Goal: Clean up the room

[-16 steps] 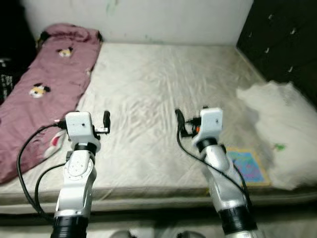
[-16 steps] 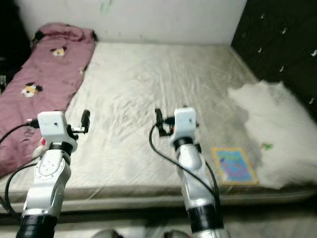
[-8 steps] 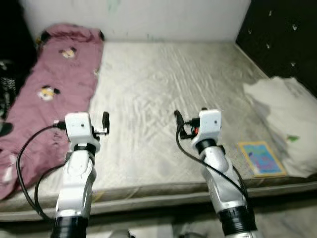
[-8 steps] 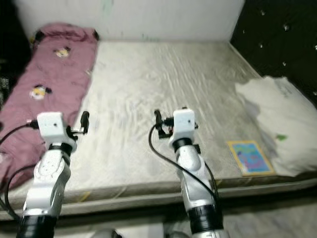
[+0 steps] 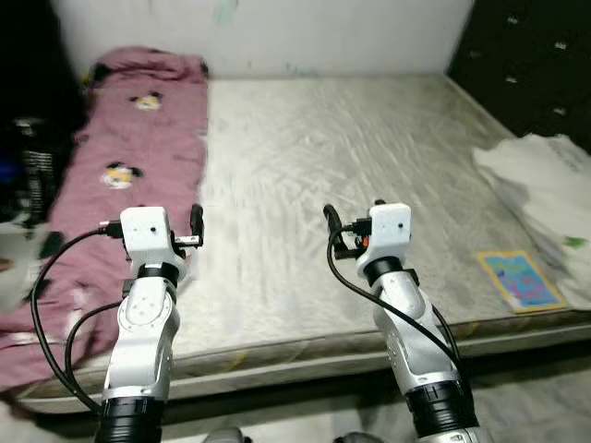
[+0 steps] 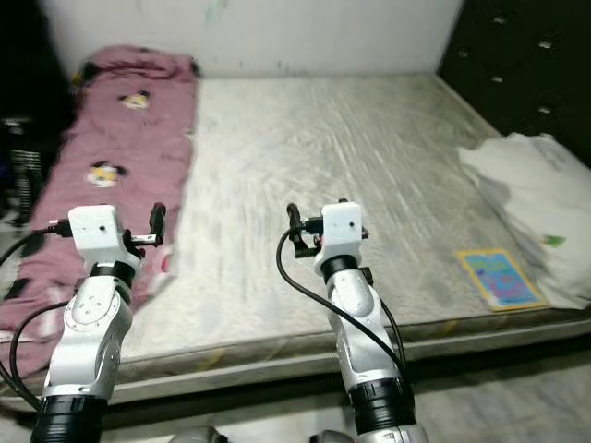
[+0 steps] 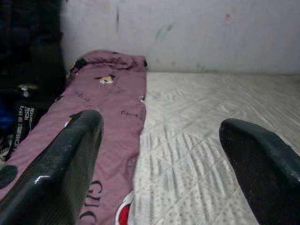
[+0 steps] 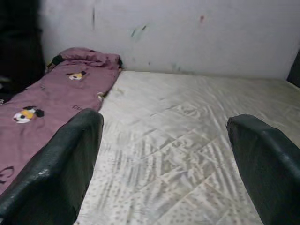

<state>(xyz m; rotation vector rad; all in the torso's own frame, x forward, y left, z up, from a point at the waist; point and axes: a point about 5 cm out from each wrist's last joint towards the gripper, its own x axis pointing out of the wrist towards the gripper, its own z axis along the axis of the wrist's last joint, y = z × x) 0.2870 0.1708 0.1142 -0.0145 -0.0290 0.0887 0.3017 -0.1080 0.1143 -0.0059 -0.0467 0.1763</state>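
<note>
Bed [image 5: 351,157] — bare grey mattress. Pink cartoon-print blanket [image 5: 120,175] along edge left of left claw [image 5: 196,224]; white bedding [image 5: 545,194] and colourful book [image 5: 522,280] — right of right claw [image 5: 331,224].

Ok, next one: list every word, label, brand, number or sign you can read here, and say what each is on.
"GUC": black letters on the pink blanket, near its lower edge in the left wrist view; cut off by the left gripper.
White lettering on the dark object beside the bed: too blurred to read.
Colourful booklet on the mattress: print too small to read.
White bag: marks unreadable.
</note>
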